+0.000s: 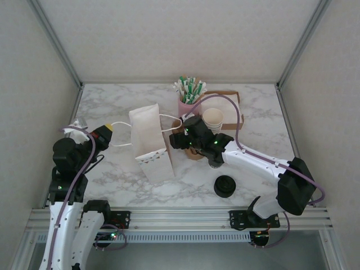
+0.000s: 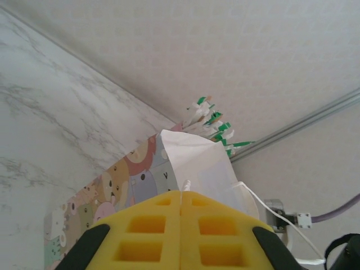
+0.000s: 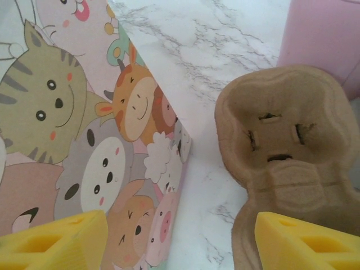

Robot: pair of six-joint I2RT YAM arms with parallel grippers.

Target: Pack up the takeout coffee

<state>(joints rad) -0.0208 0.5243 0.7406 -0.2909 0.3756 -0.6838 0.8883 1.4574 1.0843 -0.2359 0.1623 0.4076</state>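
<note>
The brown moulded-pulp cup carrier (image 3: pixel 281 146) lies flat on the marble table, just right of the white paper bag (image 1: pixel 151 143), whose side carries cartoon animals (image 3: pixel 84 140). My right gripper (image 3: pixel 180 247) is open. It hovers well above the gap between bag and carrier, with one yellow finger (image 3: pixel 304 242) above the carrier's near end. From above, the right gripper (image 1: pixel 180 138) hides most of the carrier (image 1: pixel 194 154). My left gripper (image 2: pixel 180 194) is shut on the bag's white cord handle (image 2: pixel 185 184) and holds it out to the left (image 1: pixel 106 129).
A pink cup of green-and-white stirrers (image 1: pixel 188 95) stands behind the carrier, with a stack of cream paper cups (image 1: pixel 212 120) and a brown flat tray (image 1: pixel 233 107) to the right. A round black lid (image 1: pixel 226 186) lies near the front edge.
</note>
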